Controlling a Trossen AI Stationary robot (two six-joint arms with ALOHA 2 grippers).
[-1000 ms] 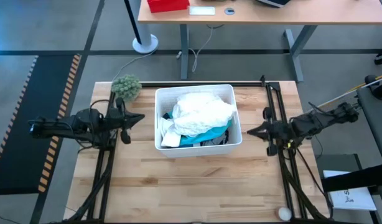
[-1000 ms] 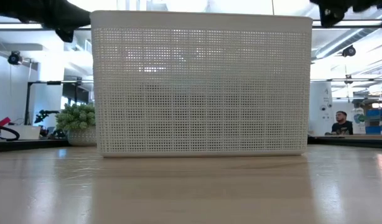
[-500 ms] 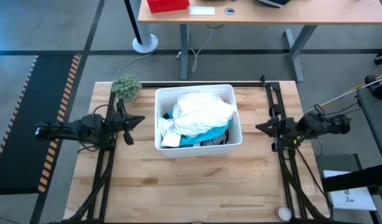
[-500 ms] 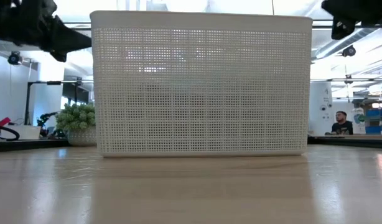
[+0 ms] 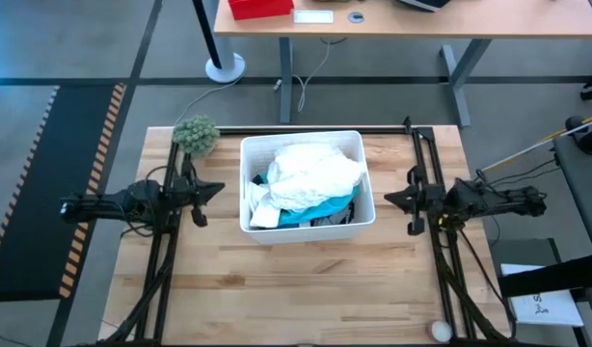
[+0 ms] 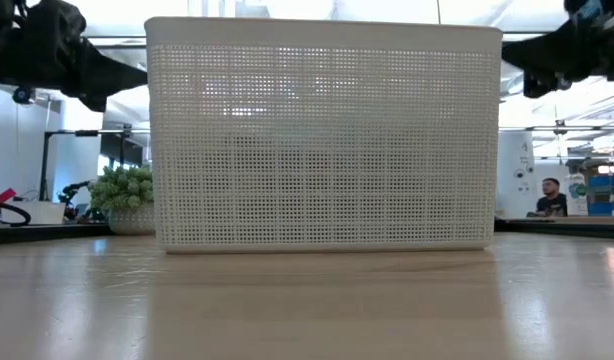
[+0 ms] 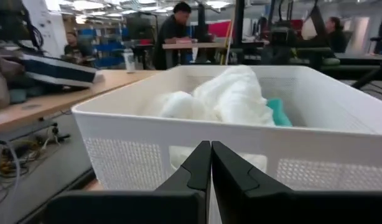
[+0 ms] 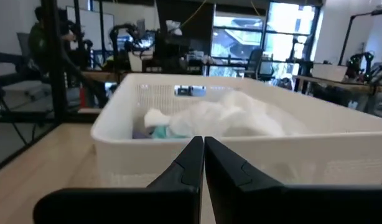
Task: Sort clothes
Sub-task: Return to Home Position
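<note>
Though desks [image 5: 402, 24] behind, clothes [image 5: 310, 173] on table [image 5: 306, 280]

Grey floor [image 5: 65, 39] surrounds the wooden table [image 5: 306, 280]. A black mat [image 5: 36, 164] with orange-striped edging lies at 9 o'clock. A desk [image 5: 402, 21] bearing a red box [image 5: 260, 8] stands at 12 o'clock. Ceiling lights [image 6: 317, 8] glow overhead, and a person [image 6: 549, 198] sits in the distance.
</note>
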